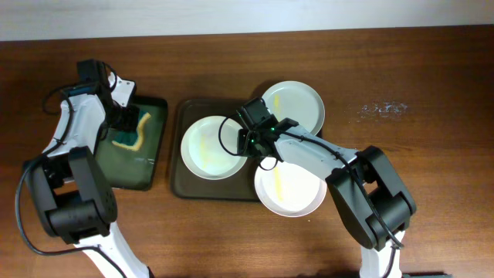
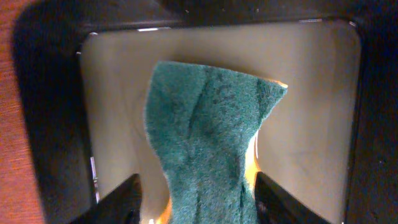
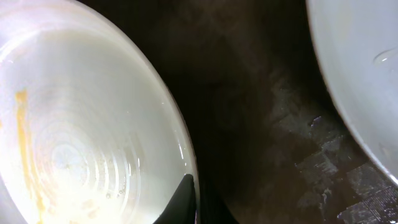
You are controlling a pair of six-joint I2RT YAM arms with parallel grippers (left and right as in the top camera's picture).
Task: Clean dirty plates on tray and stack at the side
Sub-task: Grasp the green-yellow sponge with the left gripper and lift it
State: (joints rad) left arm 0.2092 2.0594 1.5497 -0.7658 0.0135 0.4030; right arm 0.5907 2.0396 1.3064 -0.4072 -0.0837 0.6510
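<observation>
Three white plates show in the overhead view. One with a yellow smear [image 1: 207, 147] lies on the left of the dark brown tray [image 1: 184, 185]. A second plate [image 1: 299, 106] overlaps the tray's back right corner. A third, smeared plate [image 1: 289, 189] overhangs its front right edge. My right gripper [image 1: 252, 141] is at the right rim of the left plate. In the right wrist view one finger of the right gripper [image 3: 194, 202] lies on the inside of that plate's [image 3: 81, 124] rim, seemingly pinching it; the other finger is hidden. My left gripper [image 1: 123, 122] is open, astride a sponge.
A green and yellow sponge [image 1: 133, 133] lies in a small dark green tray [image 1: 154, 168] at the left. In the left wrist view the sponge [image 2: 205, 137] sits between my left gripper's [image 2: 199, 202] spread fingers over that tray [image 2: 311, 124]. Bare wooden table [image 1: 417, 85] lies to the right.
</observation>
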